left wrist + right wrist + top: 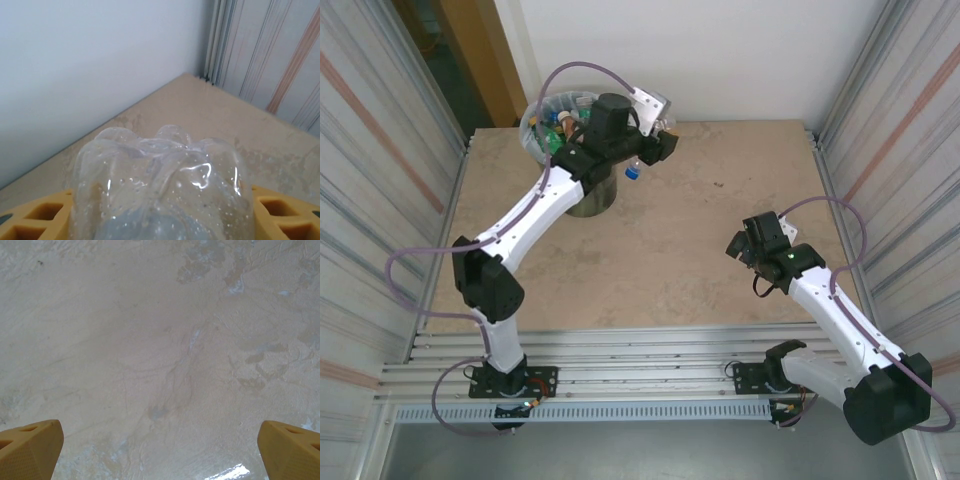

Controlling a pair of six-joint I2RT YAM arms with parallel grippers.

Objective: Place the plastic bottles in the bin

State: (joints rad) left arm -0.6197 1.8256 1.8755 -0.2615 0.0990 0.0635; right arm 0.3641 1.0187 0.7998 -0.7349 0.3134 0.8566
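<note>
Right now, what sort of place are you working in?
Probably a robot test cell: a beige tabletop boxed in by ribbed metal side panels and a white back wall, with aluminium mounting rails at the near edge.

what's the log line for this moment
left gripper: shut on clear bottle, near bin | right gripper: open over table | bin: bottles inside
</note>
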